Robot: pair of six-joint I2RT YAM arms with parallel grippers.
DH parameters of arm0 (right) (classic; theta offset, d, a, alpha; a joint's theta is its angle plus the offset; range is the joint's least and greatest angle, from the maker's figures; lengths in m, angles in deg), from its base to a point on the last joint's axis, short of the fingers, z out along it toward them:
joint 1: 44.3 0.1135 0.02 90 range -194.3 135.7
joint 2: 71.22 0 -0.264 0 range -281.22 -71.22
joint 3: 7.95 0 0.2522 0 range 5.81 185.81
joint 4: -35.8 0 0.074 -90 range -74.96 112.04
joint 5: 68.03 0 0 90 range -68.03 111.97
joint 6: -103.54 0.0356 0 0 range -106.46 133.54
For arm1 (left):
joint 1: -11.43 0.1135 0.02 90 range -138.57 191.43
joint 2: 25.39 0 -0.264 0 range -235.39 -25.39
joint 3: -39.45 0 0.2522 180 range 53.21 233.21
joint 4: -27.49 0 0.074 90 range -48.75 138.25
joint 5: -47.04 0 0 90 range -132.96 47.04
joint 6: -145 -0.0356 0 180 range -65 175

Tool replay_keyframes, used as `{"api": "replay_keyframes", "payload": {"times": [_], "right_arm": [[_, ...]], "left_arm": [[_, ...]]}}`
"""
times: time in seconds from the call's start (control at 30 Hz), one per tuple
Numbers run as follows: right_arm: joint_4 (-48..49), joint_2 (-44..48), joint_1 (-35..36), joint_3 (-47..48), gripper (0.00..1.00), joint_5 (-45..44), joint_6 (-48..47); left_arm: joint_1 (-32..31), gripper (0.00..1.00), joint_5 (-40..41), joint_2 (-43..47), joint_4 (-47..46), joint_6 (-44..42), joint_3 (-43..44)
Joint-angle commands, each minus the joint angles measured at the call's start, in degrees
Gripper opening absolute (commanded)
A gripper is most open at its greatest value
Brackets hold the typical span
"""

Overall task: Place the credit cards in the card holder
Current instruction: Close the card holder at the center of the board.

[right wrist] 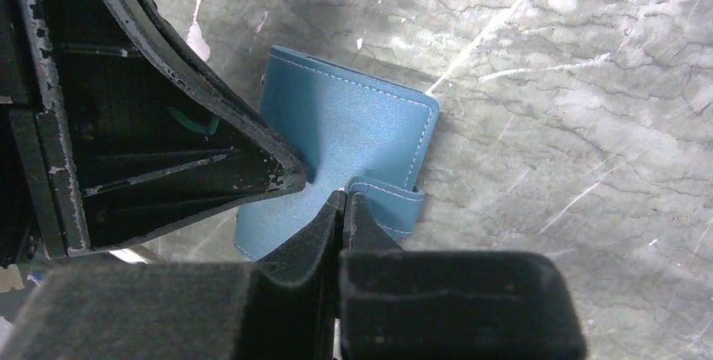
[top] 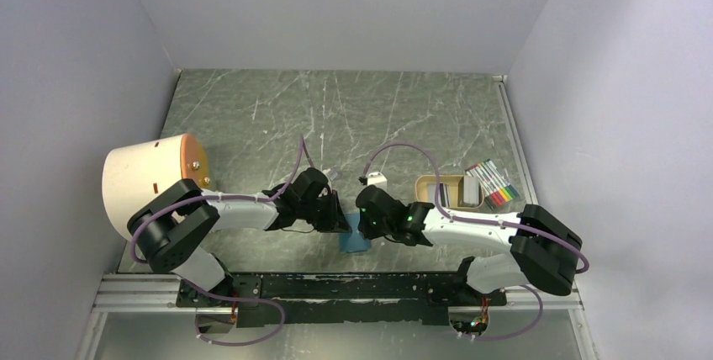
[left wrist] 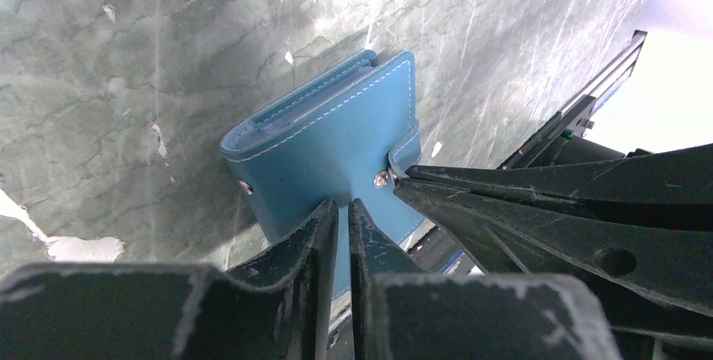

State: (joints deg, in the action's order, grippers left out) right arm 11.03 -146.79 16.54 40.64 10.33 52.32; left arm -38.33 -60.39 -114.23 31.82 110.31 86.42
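The card holder [left wrist: 332, 137] is a teal-blue wallet lying folded shut on the table near the front edge, also seen in the top view [top: 356, 242] and the right wrist view [right wrist: 353, 120]. My left gripper [left wrist: 343, 206] is shut on its cover, which puckers between the tips. My right gripper [right wrist: 343, 196] comes from the other side. Its jaws are shut on the end of the snap tab [right wrist: 388, 202], by the metal snap [left wrist: 382, 179]. Pale credit cards [top: 439, 193] lie in the tan tray [top: 423, 182] to the right.
A pack of coloured markers [top: 493, 185] lies beside the tray at the right. A large cream cylinder [top: 147, 177] lies on its side at the left edge. The black rail [top: 336, 286] runs along the front, close in front of the wallet.
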Motion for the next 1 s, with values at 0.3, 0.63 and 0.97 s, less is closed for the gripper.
{"api": "replay_keyframes", "payload": {"times": [0.3,0.63,0.97], "right_arm": [[1.1,-1.7,0.8,1.3,0.00,1.5,0.2],[0.5,-2.0,1.5,1.2,0.00,1.4,0.5],[-0.6,-3.7,6.0,0.9,0.00,-0.1,2.7]], "left_arm": [[-0.7,0.18,0.7,-1.6,2.4,-0.9,-1.6],[-0.7,0.18,0.7,-1.6,2.5,-1.0,-1.6],[-0.7,0.18,0.9,-1.5,2.4,-0.8,-1.9]]}}
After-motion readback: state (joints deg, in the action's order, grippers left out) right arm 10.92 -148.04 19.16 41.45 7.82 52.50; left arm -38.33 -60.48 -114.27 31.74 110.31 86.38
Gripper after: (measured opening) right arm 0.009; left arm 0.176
